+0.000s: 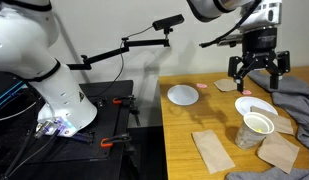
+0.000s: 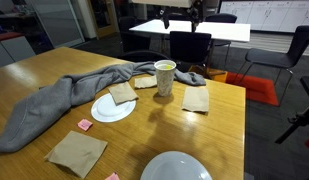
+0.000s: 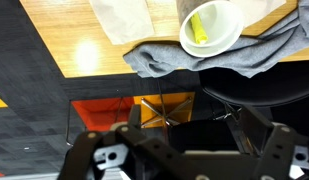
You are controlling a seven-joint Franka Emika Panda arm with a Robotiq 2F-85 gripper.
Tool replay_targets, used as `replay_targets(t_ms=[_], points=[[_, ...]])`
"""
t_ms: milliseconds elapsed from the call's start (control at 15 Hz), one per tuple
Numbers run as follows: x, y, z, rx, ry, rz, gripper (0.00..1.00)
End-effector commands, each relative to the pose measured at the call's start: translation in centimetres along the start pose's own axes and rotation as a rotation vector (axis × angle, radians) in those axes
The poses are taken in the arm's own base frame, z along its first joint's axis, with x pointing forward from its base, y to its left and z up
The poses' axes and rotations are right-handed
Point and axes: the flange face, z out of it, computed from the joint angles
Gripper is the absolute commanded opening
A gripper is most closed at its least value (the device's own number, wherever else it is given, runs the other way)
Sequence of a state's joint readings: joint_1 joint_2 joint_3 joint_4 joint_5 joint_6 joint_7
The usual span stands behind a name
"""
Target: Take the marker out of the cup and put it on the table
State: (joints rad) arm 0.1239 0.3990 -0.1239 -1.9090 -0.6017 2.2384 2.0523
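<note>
Both exterior views look across the table (image 1: 184, 125) from different sides, sharing the cup (image 2: 165, 80) with the downward wrist view.

Wooden table (image 2: 222, 125) with cup (image 2: 165, 80), grey cloth (image 2: 49, 110), white plates (image 2: 179, 168), brown napkins (image 2: 77, 152)

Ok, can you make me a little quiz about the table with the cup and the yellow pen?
1. True or false: the thin yellow marker lies flat on the light brown wooden table.
2. The black robot gripper is: A) open and holding nothing; B) shut on the marker; C) lying on the table.
3. Fill in: the crumpled cloth is coloured ___.
Key: 1 false, it is inside the white-rimmed tapered cup; 2 A; 3 grey.
</note>
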Motion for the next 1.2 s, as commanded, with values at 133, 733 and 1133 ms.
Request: replay_targets(t_ms=[133,733,1133], points=[[0.0,-1.4,2.7,-0.019,-0.028,0.029,1.00],[-0.5,-1.1,3.6,-0.028,-0.024,0.020,1.00],[-1.3,-1.2,4.2,-0.027,-0.042,-0.003,1.00]])
